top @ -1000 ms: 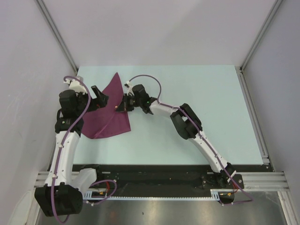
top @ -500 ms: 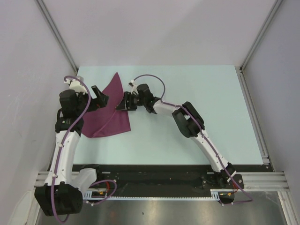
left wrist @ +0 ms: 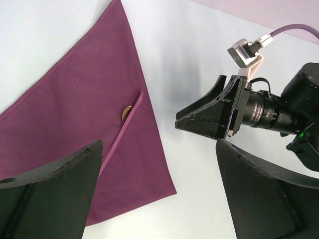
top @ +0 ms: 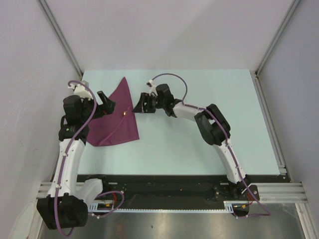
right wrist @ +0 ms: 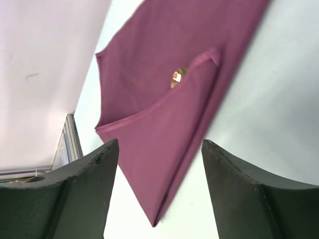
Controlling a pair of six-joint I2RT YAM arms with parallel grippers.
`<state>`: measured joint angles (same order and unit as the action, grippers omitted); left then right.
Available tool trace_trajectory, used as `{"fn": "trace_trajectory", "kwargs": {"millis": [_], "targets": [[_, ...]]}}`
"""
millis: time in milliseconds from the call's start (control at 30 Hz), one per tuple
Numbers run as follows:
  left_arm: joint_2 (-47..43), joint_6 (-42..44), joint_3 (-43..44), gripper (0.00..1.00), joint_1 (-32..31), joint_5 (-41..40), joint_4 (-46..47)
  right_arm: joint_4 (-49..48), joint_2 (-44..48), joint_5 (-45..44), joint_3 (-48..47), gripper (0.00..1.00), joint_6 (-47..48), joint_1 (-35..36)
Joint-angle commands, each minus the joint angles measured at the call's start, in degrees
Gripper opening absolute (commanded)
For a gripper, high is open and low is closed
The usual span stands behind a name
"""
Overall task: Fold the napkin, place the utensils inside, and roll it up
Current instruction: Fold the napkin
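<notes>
The magenta napkin [top: 112, 119] lies folded into a triangle on the left part of the table. One flap is folded over the spoon, and only its gold bowl [top: 123, 114] peeks out at the flap's edge. In the left wrist view the bowl [left wrist: 127, 112] shows beside the napkin's [left wrist: 75, 99] hem. In the right wrist view the spoon's bowl [right wrist: 178, 76] glints on the napkin [right wrist: 164, 134]. My left gripper [top: 108, 105] hovers open over the napkin's left side. My right gripper [top: 140, 104] is open and holds nothing, just off the napkin's right edge.
The pale table [top: 209, 144] extends to the right of the napkin. Grey walls and metal frame posts [top: 65, 45] close in the back and sides. A metal rail [top: 279, 149] runs along the table's right edge.
My right gripper was shut over the napkin's middle. It has opened and drawn back to the right, off the cloth. The spoon's bowl now shows. The left arm has not moved.
</notes>
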<state>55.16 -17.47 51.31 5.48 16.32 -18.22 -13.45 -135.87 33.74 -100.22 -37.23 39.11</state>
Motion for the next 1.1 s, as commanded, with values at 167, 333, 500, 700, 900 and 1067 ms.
{"fn": "trace_trajectory", "kwargs": {"millis": [167,333,500,700,900,1067], "targets": [[-0.14,0.6,0.02,1.0,-0.38,0.91,0.73,3.51,-4.48,0.72,-3.48,0.68,0.58,0.52],[-0.14,0.51,0.02,1.0,-0.29,1.09,0.64,5.63,-7.3,0.72,-6.47,0.67,0.76,1.4],[-0.14,0.51,0.02,1.0,-0.38,1.17,0.64,7.3,-9.23,0.37,-8.58,0.65,0.67,2.54],[-0.22,0.42,0.02,1.0,-0.38,1.35,0.73,10.28,-10.73,-2.96,-9.99,0.57,0.94,3.16],[-0.22,0.34,0.02,1.0,-0.38,1.44,0.73,15.02,-10.64,-8.06,-10.08,0.37,0.85,3.16],[-0.31,0.25,-0.07,1.0,-0.29,1.7,0.82,15.83,-10.64,-9.48,-9.47,0.18,0.67,3.51]]}}
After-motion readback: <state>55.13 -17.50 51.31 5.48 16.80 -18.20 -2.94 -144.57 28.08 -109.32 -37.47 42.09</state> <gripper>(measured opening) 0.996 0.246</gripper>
